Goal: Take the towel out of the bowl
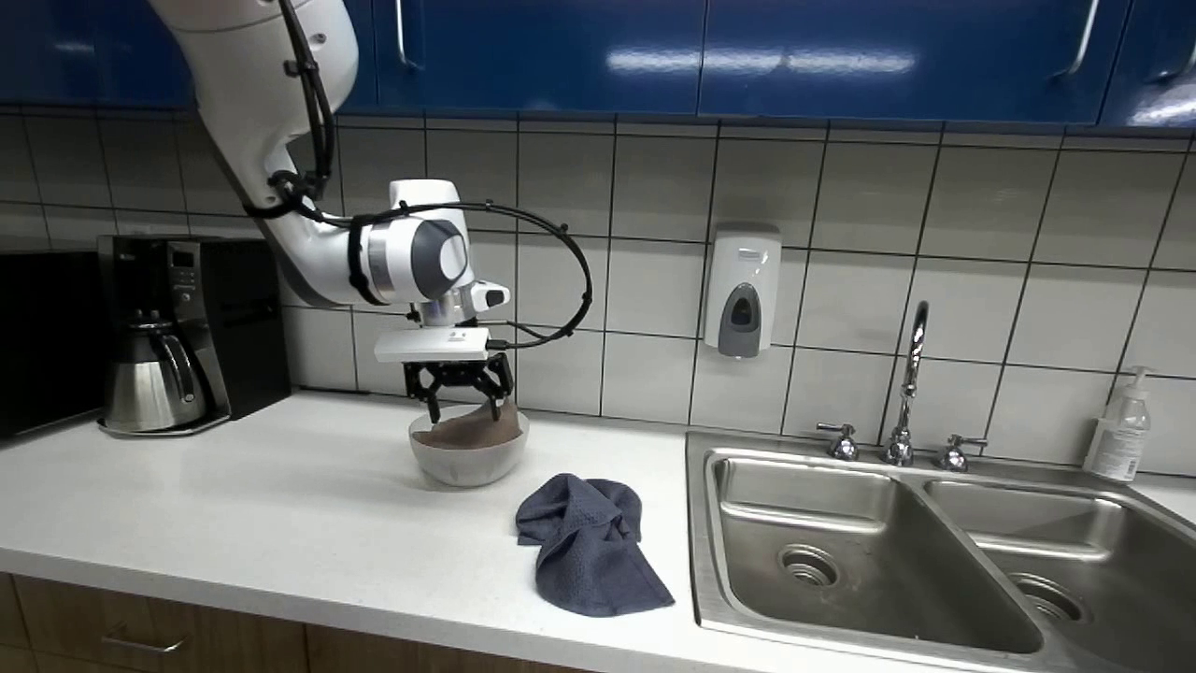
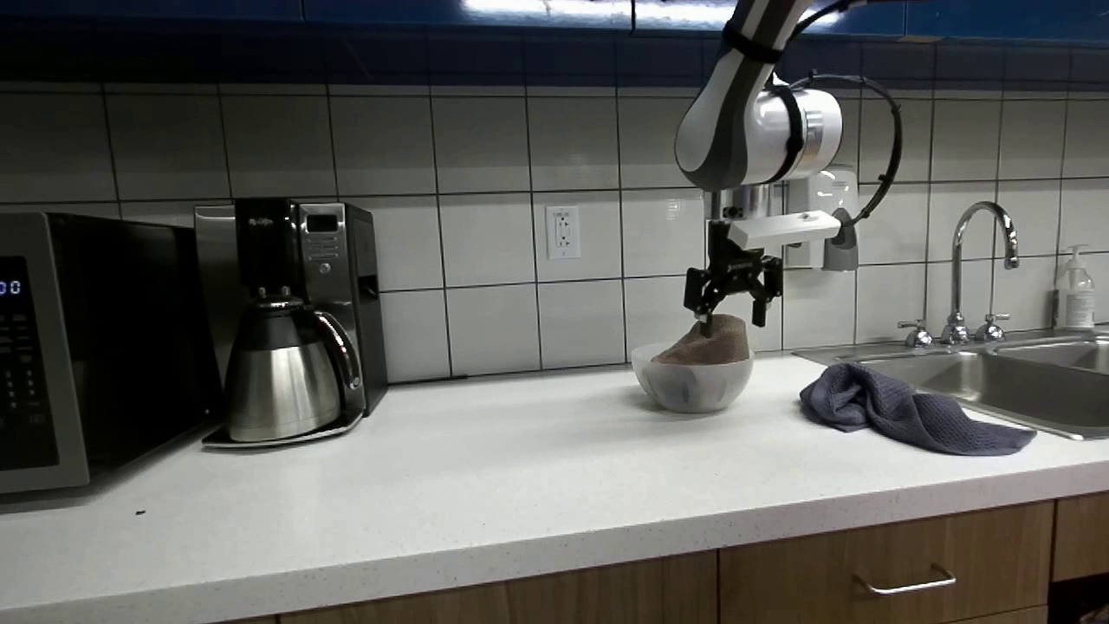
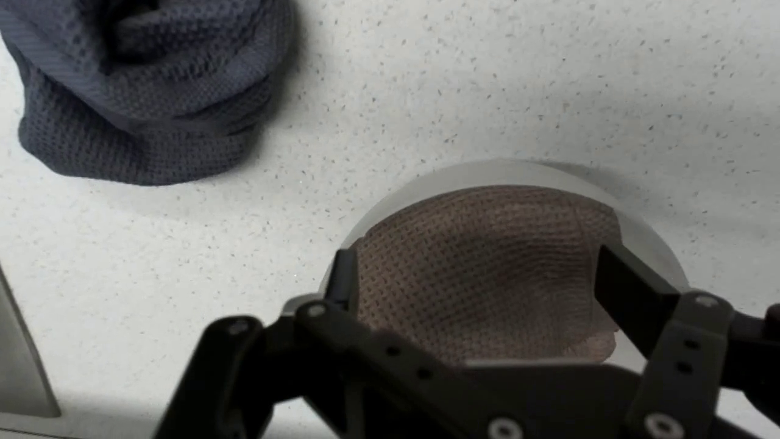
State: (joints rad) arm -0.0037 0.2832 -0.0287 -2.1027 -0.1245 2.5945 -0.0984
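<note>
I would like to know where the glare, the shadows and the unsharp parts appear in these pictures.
In both exterior views, bright streaks of glare on the blue cabinet doors; in the wrist view, a soft shadow beside the dark blue towel; also in the wrist view, the gripper less sharp than the weave of the brown towel.

blue cabinets [image 1: 542, 56]: we see white glare streaks across the gloss in both exterior views.
tile wall [image 2: 485, 234]: dim, with a darker shadow band just below the blue cabinets.
counter [image 1: 280, 486]: our brightest broad surface in both exterior views.
bowl [image 1: 467, 465]: we notice a faint, soft-edged shadow on the side away from the sink [image 1: 705, 523].
microwave [image 2: 130, 329]: its side looks near-black to us.
brown towel [image 3: 475, 244]: weave fairly crisp in the wrist view.
gripper [image 3: 477, 277]: dark, its nearest parts blurred there.
</note>
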